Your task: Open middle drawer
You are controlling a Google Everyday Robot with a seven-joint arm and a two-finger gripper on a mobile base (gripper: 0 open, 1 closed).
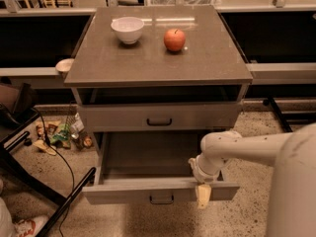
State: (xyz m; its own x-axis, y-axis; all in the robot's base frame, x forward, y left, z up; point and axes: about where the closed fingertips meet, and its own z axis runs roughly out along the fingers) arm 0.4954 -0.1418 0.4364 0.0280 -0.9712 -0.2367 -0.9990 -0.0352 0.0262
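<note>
The middle drawer [148, 190] of the grey cabinet stands pulled out, and its inside looks bare. Its flat grey front carries a small black bar handle [161, 199] at centre. My gripper [202, 194] sits at the top edge of that drawer front, right of the handle, with a beige tip hanging down over the front. My white arm [247, 149] reaches in from the right. The taller top drawer [159, 117] above is closed. The lowest drawer is hidden under the open one.
A white bowl [127, 29] and a red apple [175, 39] sit on the cabinet top [158, 63]. Black chair legs [59, 201] and a cable lie on the floor at left, with litter [61, 135] beside the cabinet. Dark shelving flanks both sides.
</note>
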